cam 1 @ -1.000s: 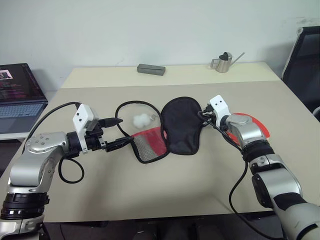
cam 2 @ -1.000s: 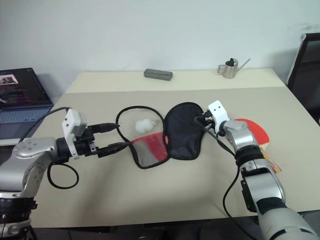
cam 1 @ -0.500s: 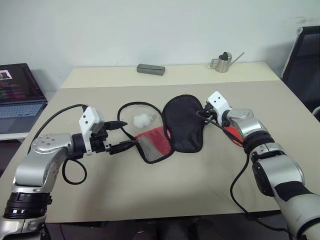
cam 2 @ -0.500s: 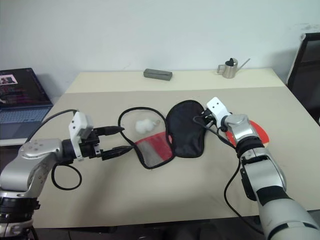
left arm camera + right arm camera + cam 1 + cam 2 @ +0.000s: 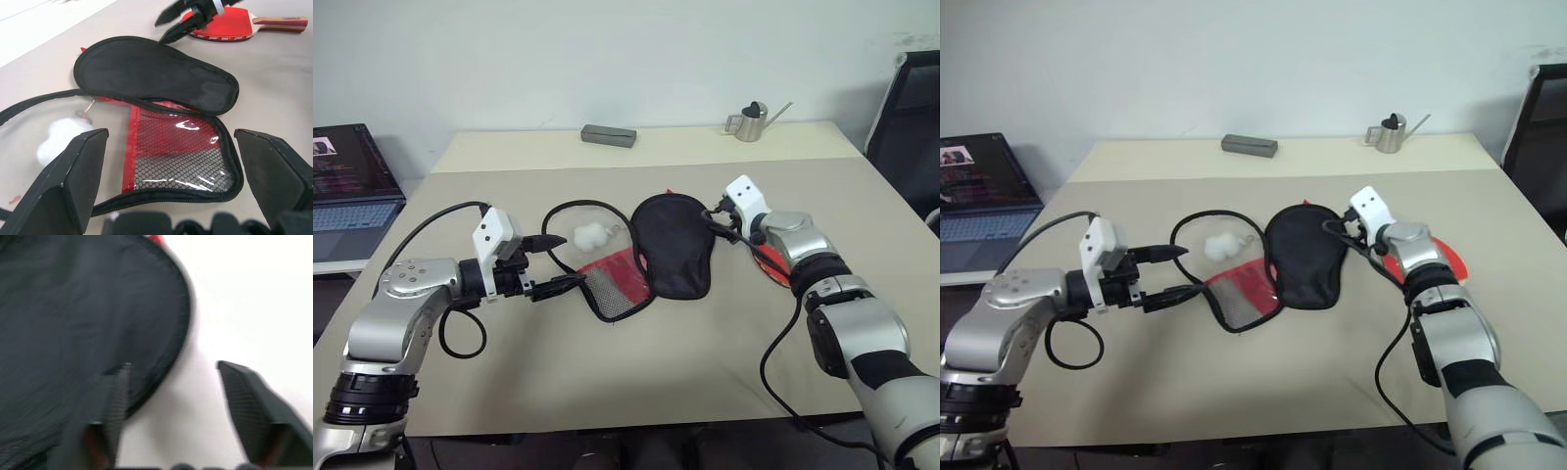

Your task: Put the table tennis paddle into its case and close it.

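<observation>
Now for the paddle pickup, case lying unzipped.
Right gripper (image 5: 1340,227), fingers spread and empty, should swing right to the table tennis paddle (image 5: 226,25); left gripper (image 5: 1167,275), spread wide, steadies the case (image 5: 1278,269).

Small metal watering can (image 5: 753,121) near far table (image 5: 607,382) edge. Grey flat box (image 5: 609,135) well left of it. Open laptop (image 5: 347,181) beside table.

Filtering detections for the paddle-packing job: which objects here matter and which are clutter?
Job:
- table tennis paddle, on the table beside the right gripper
- case, lying unzipped with its black lining up, fluffy white charm attached
- left gripper, open at the case's mesh end

Clutter:
- metal watering can
- grey block
- laptop
- black chair
</observation>
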Robot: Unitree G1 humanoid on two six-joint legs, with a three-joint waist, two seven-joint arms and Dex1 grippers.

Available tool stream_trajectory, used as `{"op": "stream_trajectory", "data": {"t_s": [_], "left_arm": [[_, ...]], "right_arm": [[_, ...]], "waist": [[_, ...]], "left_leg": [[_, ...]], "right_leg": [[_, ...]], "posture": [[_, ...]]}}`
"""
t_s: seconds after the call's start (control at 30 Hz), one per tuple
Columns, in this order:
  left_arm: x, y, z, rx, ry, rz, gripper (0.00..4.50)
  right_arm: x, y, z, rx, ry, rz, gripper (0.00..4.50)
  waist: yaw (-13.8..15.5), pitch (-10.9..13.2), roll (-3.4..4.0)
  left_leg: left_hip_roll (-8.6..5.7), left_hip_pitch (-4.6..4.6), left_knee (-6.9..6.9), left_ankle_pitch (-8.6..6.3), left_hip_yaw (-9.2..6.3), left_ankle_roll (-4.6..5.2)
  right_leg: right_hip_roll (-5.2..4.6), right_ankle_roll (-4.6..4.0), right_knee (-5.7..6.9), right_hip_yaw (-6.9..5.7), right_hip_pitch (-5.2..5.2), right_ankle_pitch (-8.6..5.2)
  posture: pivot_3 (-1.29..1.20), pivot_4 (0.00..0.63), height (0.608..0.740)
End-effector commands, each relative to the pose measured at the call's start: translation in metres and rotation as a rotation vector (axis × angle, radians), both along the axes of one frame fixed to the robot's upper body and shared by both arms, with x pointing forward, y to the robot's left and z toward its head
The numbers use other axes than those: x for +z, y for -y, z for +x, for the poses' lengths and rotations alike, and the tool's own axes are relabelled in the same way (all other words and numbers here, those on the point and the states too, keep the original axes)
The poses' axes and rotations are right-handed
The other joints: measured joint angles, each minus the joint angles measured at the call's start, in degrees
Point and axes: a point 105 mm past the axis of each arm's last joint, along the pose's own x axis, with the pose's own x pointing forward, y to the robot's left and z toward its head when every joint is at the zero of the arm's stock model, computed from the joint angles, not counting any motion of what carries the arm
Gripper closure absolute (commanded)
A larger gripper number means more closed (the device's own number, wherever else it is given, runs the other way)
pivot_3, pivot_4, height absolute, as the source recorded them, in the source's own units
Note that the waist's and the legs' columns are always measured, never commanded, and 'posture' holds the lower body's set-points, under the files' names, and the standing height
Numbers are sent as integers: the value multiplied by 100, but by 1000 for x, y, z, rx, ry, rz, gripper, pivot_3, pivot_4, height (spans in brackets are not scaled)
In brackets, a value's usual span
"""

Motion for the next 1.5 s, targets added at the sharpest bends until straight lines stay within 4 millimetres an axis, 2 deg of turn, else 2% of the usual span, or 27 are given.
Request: {"op": "stream_trajectory", "data": {"t_s": [0.03,0.23,0.4,0.63,0.77,0.9,1.07,1.17,1.5], "left_arm": [[11,5,0,-24,51,-3,0],[9,11,-2,-46,49,-13,0],[12,21,-2,-85,72,-1,0],[18,38,-1,-146,91,-18,0],[20,46,0,-182,95,-21,0],[22,53,4,-218,97,-20,0],[22,55,7,-238,97,-12,0],[22,55,9,-242,97,-7,0],[20,52,10,-231,93,-5,0]], "right_arm": [[45,11,4,-6,83,94,769],[52,37,-14,38,39,114,769],[39,74,-55,40,-55,87,769],[10,113,-117,-66,-147,99,769],[-4,135,-140,-156,-178,109,769],[-28,155,-163,-242,-232,89,769],[-46,171,-178,-316,-264,83,769],[-53,175,-181,-342,-266,80,769],[-64,159,-172,-334,-255,158,769]], "waist": [[1,0,0],[8,0,0],[80,0,0],[153,0,-1],[144,0,-1],[163,-1,-2],[156,-1,-4],[153,-1,-4],[134,-5,-15]], "left_leg": [[0,0,0,0,1,0],[1,-1,0,0,1,1],[1,-10,2,-1,-4,1],[1,-11,6,-2,-4,3],[1,-2,7,-2,8,4],[1,0,8,-2,8,6],[1,4,9,-2,11,6],[2,7,9,-2,12,7],[20,12,13,-3,17,9]], "right_leg": [[0,0,0,-1,0,0],[0,0,-2,-2,1,0],[-1,1,-6,-3,2,0],[-3,1,-5,-7,6,0],[-2,4,0,-7,9,1],[0,6,-2,-10,14,2],[0,8,-2,-7,17,4],[1,8,-1,-7,20,3],[19,3,-4,-3,25,12]], "posture": [[0,150,740],[0,150,740],[0,150,740],[0,150,740],[0,150,740],[0,150,740],[0,150,740],[0,150,740],[0,150,740]]}}
